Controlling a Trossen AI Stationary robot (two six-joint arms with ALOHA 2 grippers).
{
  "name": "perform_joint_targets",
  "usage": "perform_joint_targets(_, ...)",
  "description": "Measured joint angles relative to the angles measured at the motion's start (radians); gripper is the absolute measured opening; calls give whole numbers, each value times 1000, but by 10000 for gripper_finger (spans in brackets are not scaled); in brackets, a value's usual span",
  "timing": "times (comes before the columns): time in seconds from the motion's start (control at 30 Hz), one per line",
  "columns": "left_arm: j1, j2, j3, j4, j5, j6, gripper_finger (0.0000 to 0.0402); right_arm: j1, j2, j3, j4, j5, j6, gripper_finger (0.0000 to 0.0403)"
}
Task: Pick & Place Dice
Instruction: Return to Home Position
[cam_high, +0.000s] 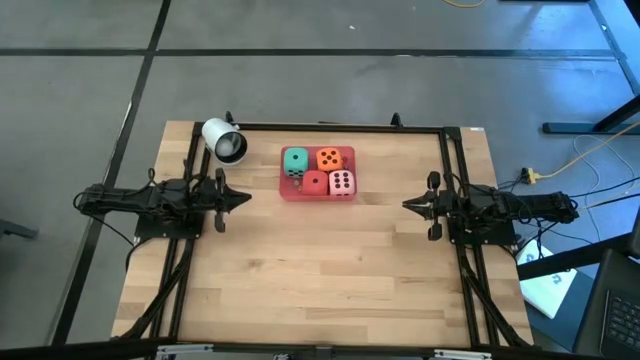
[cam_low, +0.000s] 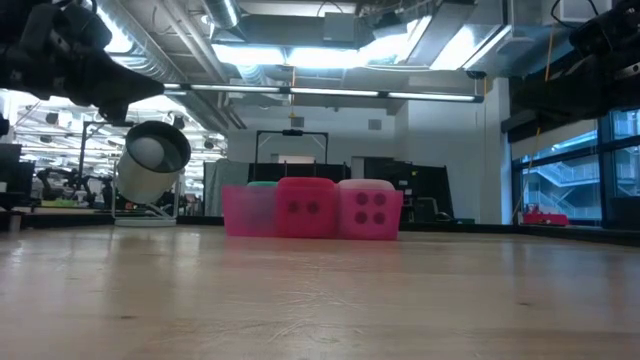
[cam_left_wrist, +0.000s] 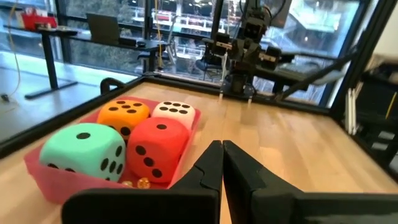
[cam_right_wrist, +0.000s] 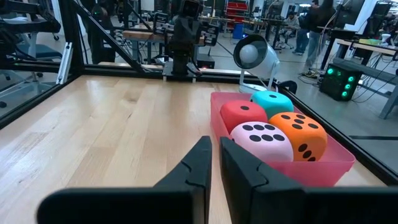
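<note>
Evidently the placing is finished: in the high view all 4 dice sit packed inside the pink tray (cam_high: 283, 192), with the teal die (cam_high: 295, 160) and orange die (cam_high: 329, 158) in the row nearer the table's (cam_high: 320, 280) rear rail, and the red die (cam_high: 315, 183) and pale pink die (cam_high: 342, 183) in the row nearer its middle. The left gripper (cam_high: 248, 200) and right gripper (cam_high: 405, 205) rest at opposite sides, each pointing inward at the other, and the tray lies between them, set a little rearward of the line joining their tips. The left tip is the nearer of the 2, though neither touches the tray. The tray's longer side runs along that same line; the cubes have no long axis. A white lamp-like cylinder (cam_high: 224, 140) stands just beside the tray's left rear corner. In the low view the red and pale pink dice show side by side and touching at the tray's near wall, and both arms are only dark shapes high in the corners. In the left wrist view the fingers are pressed together and hold nothing; the tray is ahead and off to one side, with a few small beads (cam_left_wrist: 142, 182) in it under the red die. In the right wrist view the fingers are likewise drawn together and empty, the tray again off to one side. I judge no further reach toward the dice is needed.
</note>
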Motion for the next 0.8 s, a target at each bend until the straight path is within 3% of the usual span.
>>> perform_joint_targets(0.8,0,0,-3,56,-1,-37,4,0,0,0,0,0,-1,33)
